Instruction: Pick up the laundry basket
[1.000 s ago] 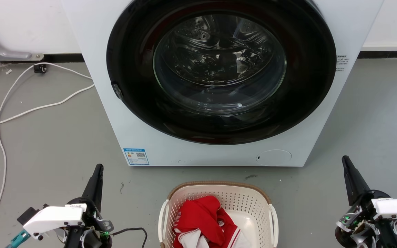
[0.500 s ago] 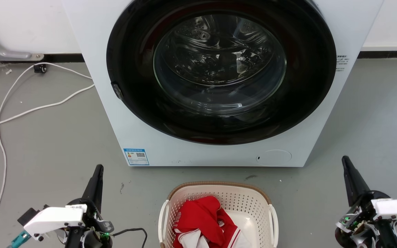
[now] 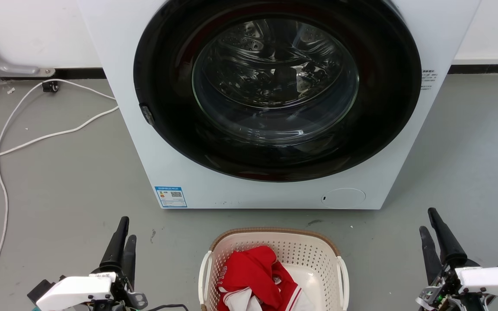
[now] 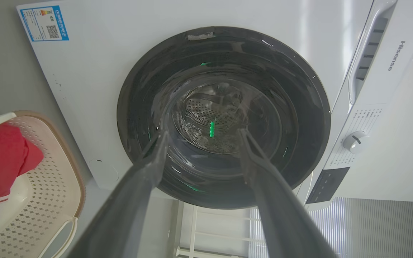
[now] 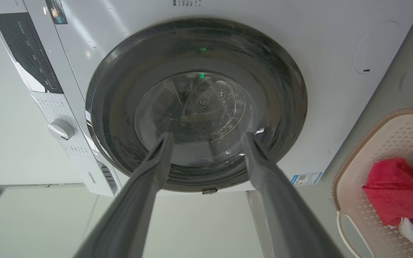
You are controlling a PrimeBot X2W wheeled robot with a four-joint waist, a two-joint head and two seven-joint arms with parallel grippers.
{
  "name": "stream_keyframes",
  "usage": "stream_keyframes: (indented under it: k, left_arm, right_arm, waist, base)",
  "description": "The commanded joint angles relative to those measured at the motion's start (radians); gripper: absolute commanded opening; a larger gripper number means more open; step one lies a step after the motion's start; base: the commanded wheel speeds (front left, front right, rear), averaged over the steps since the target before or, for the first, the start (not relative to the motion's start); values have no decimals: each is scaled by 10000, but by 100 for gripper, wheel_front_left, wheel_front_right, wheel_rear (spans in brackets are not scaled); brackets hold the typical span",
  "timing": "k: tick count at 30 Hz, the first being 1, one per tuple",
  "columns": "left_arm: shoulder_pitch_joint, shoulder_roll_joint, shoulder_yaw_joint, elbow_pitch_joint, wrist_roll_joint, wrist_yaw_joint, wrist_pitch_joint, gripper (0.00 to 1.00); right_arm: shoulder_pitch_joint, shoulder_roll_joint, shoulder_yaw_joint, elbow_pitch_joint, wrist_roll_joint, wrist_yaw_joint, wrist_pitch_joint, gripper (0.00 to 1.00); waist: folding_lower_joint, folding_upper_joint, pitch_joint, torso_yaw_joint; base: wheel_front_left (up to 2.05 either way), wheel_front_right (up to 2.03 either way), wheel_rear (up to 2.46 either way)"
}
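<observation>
The laundry basket (image 3: 275,232), cream perforated plastic with a brown rim and white side handles, stands on the floor at the bottom centre in front of the washing machine. A red and white garment (image 3: 253,272) lies inside it. My left gripper (image 3: 127,229) is to the basket's left, open and empty, fingers pointing toward the machine. My right gripper (image 3: 427,220) is to its right, also open and empty. Neither touches the basket. The left wrist view has the basket (image 4: 45,186) at lower left of my left gripper (image 4: 203,132). The right wrist view has the basket (image 5: 382,136) at right of my right gripper (image 5: 208,134).
A white front-loading washing machine (image 3: 171,172) with a shut dark round door (image 3: 275,95) stands close behind the basket. White cables (image 3: 2,172) trail over the grey floor at left. Bare floor lies between each gripper and the basket.
Both grippers have sunk toward the bottom edge of the head view. Each now shows two separate fingers where one dark finger showed before. The basket has not moved.
</observation>
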Motion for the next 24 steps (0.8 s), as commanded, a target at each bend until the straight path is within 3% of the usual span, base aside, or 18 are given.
stream_keyframes:
  k: [1, 9, 18, 24]
  left_arm:
    - [-62, 28, -38, -258, 50, -23, -106, 100]
    - [30, 33, 128, -372, 574, -27, -465, 100]
    - [28, 38, 606, -523, 1616, -31, -832, 100]
    - [7, 41, 743, -1003, 2865, -22, -1060, 100]
  right_arm:
    - [-95, -28, 45, -237, -170, 2, -97, 100]
    - [-62, -25, -75, -383, -1045, 3, -451, 100]
    - [-154, -22, -247, -1133, -3198, 3, -815, 100]
    - [-147, -20, -213, -1590, -4665, 3, -1041, 100]
  waist:
    - [0, 0, -3, 1]
    - [0, 0, -27, 5]
    - [0, 0, -41, 21]
    - [0, 0, -46, 38]
  base:
    - [0, 0, 0]
    - [0, 0, 0]
    - [0, 0, 0]
    - [0, 0, 0]
